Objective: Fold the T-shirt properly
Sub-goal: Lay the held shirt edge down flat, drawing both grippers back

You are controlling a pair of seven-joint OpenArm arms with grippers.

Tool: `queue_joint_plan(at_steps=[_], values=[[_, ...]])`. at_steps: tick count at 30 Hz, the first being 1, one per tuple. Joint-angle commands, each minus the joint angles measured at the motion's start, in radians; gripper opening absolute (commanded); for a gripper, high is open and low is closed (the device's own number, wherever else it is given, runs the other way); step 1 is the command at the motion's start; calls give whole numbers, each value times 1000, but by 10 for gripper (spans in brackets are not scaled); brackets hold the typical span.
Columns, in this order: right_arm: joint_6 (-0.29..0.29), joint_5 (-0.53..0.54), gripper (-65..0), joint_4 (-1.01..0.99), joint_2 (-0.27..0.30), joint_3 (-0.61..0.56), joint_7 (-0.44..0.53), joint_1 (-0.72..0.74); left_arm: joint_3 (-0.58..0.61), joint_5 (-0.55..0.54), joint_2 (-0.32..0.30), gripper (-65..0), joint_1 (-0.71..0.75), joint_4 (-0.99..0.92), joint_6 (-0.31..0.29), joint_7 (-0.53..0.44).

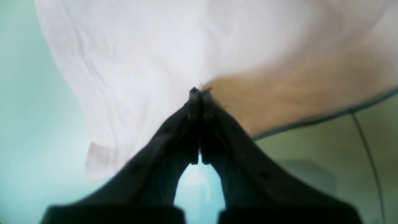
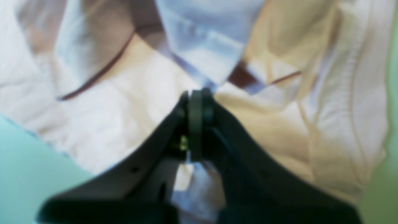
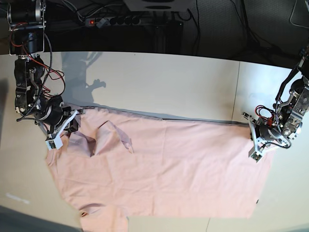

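- Lying spread across the near half of the white table (image 3: 159, 82), the large pale pink cotton T-shirt (image 3: 164, 169) reaches from the arm on the base view's left almost to the arm on its right; only a sleeve at the left runs off the bottom of that view.
- The far edge of the shirt is pulled into a nearly straight line between the two arms — a thin dark shadow runs under it.
- The left gripper (image 1: 199, 93), on the base view's right, has its black jaws pressed together on the cloth at the shirt's far corner there; in the left wrist view the tips meet with no gap, and the fabric spreads away from them, white on one side and tan in shade on the other.
- The right gripper (image 2: 196, 96), on the base view's left, has its jaws closed on a bunched bit of the shirt near the sleeve; the right wrist view is blurred, but pale folds and a dark seam line crowd around the tips.
- Just beside that gripper the cloth is rumpled into two raised folds (image 3: 108, 137), while the rest of the body lies fairly flat with soft creases.
- A black power strip (image 3: 113, 21) with cables sits beyond the table's far edge.
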Motion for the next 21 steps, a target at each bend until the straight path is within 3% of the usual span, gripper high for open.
queue_joint_plan(at_steps=[1,8,16,21], values=[[-47,-16,-650,24,14,0,-67,-31,-8,-8,-30,-650,35,21,2,77],[-48,-18,-650,183,39,18,-68,-193,-159,-8,-89,-650,270,237,1,84],[-45,-18,-650,300,47,137,-71,-359,-289,34,-90,-650,529,433,2,79],[-6,-14,-650,355,47,213,-71,-457,-347,54,-90,-650,640,516,2,71]])
